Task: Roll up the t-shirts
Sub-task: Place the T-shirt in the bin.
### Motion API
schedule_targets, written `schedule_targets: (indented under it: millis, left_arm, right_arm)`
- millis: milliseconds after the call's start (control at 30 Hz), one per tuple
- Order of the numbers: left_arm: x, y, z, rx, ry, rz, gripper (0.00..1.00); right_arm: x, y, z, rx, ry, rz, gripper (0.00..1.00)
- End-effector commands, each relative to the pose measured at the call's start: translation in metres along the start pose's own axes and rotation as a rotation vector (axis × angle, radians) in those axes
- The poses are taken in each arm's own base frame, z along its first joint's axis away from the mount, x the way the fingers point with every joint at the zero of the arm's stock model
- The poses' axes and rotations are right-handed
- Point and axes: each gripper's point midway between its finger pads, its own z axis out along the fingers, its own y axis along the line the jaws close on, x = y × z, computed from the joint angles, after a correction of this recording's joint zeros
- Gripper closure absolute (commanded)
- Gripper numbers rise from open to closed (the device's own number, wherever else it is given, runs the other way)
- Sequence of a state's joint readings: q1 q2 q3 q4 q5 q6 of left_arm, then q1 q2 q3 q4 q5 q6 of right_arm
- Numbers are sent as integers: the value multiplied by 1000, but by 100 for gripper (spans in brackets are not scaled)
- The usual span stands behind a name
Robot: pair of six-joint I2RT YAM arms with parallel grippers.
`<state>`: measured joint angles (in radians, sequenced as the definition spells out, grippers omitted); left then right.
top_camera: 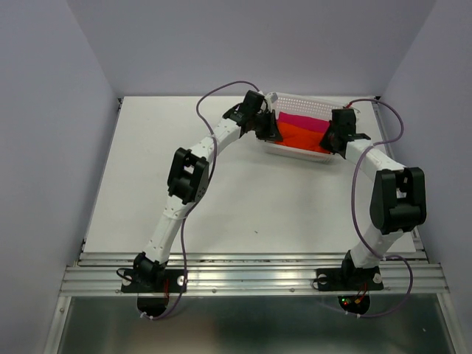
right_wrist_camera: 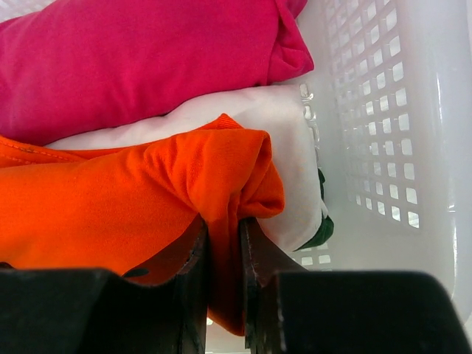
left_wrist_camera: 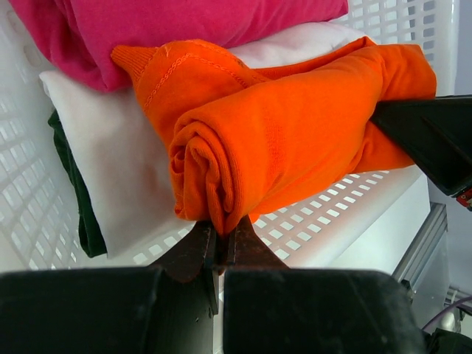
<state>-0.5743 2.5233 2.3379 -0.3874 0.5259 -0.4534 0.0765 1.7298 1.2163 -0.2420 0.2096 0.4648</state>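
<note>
At the upper centre-right of the overhead frame, the white basket sits on the worktop with the rolled orange t-shirt lying across a pink garment and a white garment. The left pincer is all but closed, nipping cloth at the roll's spiral end. The right pincer is clamped narrowly on a fold at the other end. The step looks like setting the roll down. Both ends should sink level and be let go together, then each arm should lift straight away so that no cloth snags and the roll does not unwind.
</note>
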Motion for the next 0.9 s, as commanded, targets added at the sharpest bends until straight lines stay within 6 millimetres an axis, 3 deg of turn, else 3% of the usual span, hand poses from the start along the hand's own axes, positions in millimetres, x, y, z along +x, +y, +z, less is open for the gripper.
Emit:
schedule_targets:
  millis: [0,33,167,200,233,267,333,367,433,500,867]
  left_arm:
    - [-12,-4,-9,-13,-19,27,100]
    - [-11,-4,-9,-10,-17,25,100]
    - [-17,-10,-15,-6,-34,34,96]
    - [-19,-12,-16,-4,-39,38,92]
    - [-22,-15,-20,-1,-47,45,79]
    - [-23,-18,-21,1,-49,50,73]
    - [-25,-20,-25,3,-52,55,58]
    - [-24,-20,-26,2,-51,54,53]
    - [-24,-22,-29,1,-48,56,43]
    - [-25,-24,-32,1,-48,56,39]
    - [-48,-62,-76,29,-119,102,36]
  right_arm:
    - [-8,-17,6,68,-28,-16,99]
    - [-9,-18,6,72,-30,-16,99]
    - [-13,-17,4,69,-40,-12,81]
    - [-14,-16,3,66,-43,-11,76]
    - [-18,-14,0,60,-52,-10,72]
    - [-19,-14,-1,58,-55,-11,63]
    - [-25,-12,-6,53,-68,-14,55]
    - [-27,-12,-8,51,-72,-13,47]
    - [-32,-11,-11,52,-84,-11,41]
    - [-38,-10,-17,46,-98,-6,32]
    - [-80,4,-55,-1,-185,19,28]
